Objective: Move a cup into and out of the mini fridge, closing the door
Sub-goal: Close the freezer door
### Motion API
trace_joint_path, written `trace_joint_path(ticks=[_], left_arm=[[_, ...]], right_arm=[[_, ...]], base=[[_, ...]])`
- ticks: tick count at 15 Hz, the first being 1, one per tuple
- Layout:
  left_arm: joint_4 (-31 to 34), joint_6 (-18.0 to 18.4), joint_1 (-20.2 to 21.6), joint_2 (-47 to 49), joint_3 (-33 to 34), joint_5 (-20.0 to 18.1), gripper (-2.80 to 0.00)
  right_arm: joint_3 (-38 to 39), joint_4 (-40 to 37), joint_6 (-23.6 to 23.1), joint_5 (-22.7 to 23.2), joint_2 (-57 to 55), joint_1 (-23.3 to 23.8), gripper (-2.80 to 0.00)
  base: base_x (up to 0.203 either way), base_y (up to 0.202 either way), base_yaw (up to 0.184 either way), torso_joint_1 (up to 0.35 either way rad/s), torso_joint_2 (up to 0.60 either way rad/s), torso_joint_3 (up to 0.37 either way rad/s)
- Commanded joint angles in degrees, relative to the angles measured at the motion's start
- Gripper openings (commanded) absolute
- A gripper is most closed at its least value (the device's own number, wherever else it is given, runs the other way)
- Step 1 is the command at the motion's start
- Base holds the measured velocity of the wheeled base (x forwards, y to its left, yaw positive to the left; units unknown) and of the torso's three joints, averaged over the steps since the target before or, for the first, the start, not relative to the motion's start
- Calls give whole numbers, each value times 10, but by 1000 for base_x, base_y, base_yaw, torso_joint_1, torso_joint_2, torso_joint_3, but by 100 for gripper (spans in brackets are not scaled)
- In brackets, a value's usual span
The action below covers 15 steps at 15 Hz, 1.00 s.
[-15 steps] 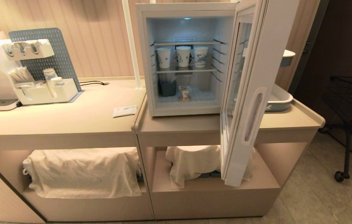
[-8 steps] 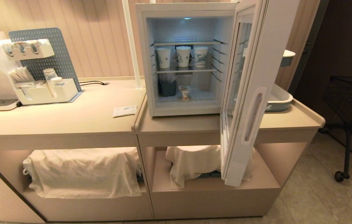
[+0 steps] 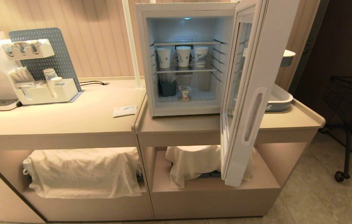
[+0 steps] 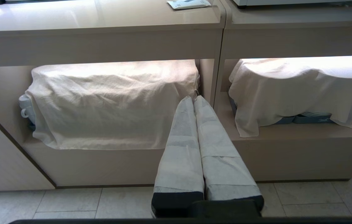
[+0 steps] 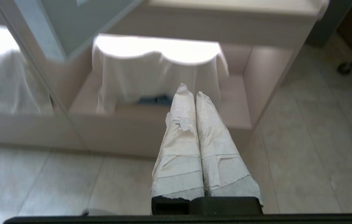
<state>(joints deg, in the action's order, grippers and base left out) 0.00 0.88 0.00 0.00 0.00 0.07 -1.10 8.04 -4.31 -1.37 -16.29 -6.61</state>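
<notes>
1. On the bottom floor of the mini fridge (image 3: pixel 185 59), near its front edge and about midway across, I see the cup (image 3: pixel 185 92) standing upright, apart from the dark container (image 3: pixel 167 87) toward the left wall. I judge it sits that far forward so a claw can reach it without going deep under the shelf.

2. Above it, three taller paper cups (image 3: pixel 183 56) stand in a row on the wire shelf; they are not my target, and the shelf limits how high I can come in.

3. The door (image 3: pixel 250 93) stands swung wide on its right-hand hinge, its oval handle (image 3: pixel 253 116) facing me and its lower edge hanging past the front edge of the counter (image 3: pixel 200 124). That leaves the opening free.

4. My right gripper (image 5: pixel 189 88) is clenched on nothing, fingers pressed together, low before the counter's lower shelf and just beside the door's glass. From there I judge it is tucked narrow to pass the door safely.

5. My left gripper (image 4: pixel 193 99) is likewise clenched and empty, parked low, pointing at the cloth-covered crockery (image 4: pixel 113 102) under the counter.

6. Neither arm shows in the head view, so the cup is untouched. I judge the next step needs the right claw raised to the fridge floor and released wide before it closes round the cup.
</notes>
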Motion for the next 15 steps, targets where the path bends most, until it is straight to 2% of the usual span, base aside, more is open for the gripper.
trace_joint_path(ticks=[1, 4, 7, 10, 12, 15], left_arm=[[0, 0, 0, 1, 0, 0, -280], [0, 0, 0, 0, 0, 0, -280], [0, 0, 0, 0, 0, 0, -280], [0, 0, 0, 1, 0, 0, -280], [0, 0, 0, 1, 0, 0, -280], [0, -1, 0, 0, 0, 0, -280]], right_arm=[[17, -10, 1, -1, -2, -1, -280], [17, -16, 47, 3, -2, -1, -280], [17, -31, 51, 5, -2, 15, -280], [18, -33, 15, 6, -2, 15, -280], [18, -17, 19, 4, 0, 21, -280], [17, -42, 19, 9, 98, 54, -280]], base=[[0, 0, 0, 0, 0, 0], [0, 0, 0, 0, 0, 0], [0, 0, 0, 0, 0, 0], [0, 0, 0, 0, 0, 0], [0, 0, 0, 0, 0, 0], [0, 0, 0, 0, 0, 0]])
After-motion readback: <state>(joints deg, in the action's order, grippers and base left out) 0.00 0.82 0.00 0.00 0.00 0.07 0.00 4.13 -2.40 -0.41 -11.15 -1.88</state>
